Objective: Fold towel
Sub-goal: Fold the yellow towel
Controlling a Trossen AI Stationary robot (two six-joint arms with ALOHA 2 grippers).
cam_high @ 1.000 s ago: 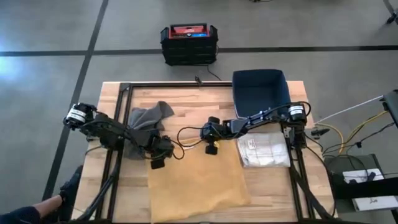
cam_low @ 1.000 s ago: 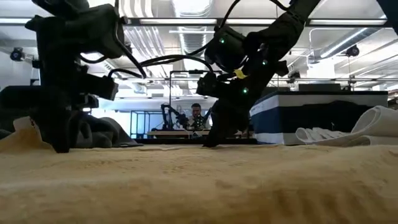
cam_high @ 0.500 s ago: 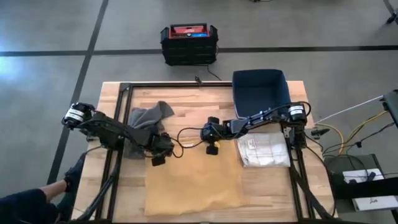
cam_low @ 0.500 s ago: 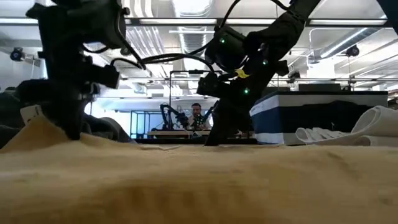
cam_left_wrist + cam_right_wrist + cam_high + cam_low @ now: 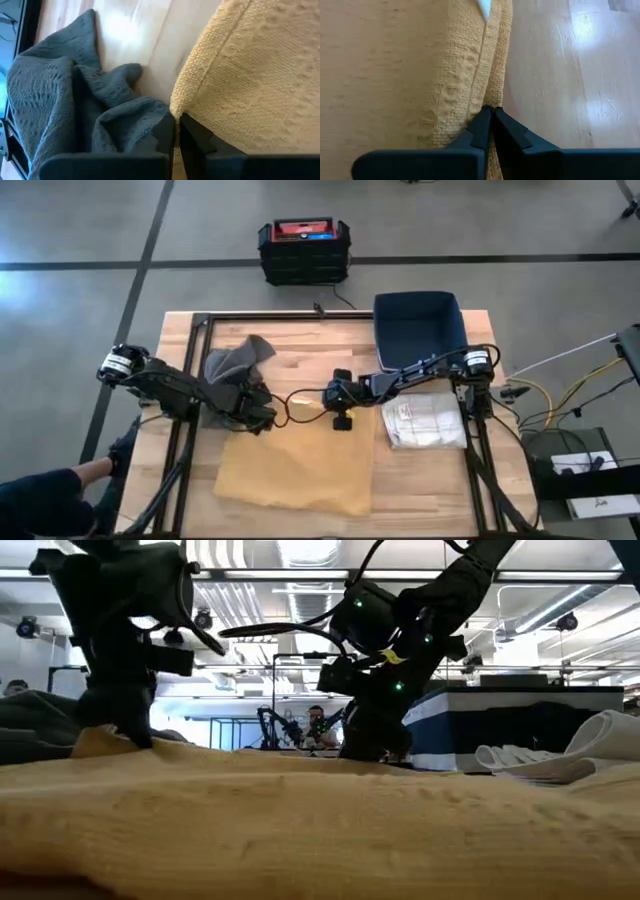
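Clearly both the left pincer (image 5: 262, 416) and right pincer (image 5: 341, 417) are clamped on the yellow towel (image 5: 300, 470)'s far corners, so uneven pulling could skew the fold or snag the grey cloth (image 5: 232, 370) beside it.

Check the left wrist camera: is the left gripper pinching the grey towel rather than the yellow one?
No, the left gripper is shut on the yellow towel's corner; the grey towel lies bunched beside it.

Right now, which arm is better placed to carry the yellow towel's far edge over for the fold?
Neither alone. The left gripper and right gripper are each shut on a far corner of the yellow woven towel, so both should move together.
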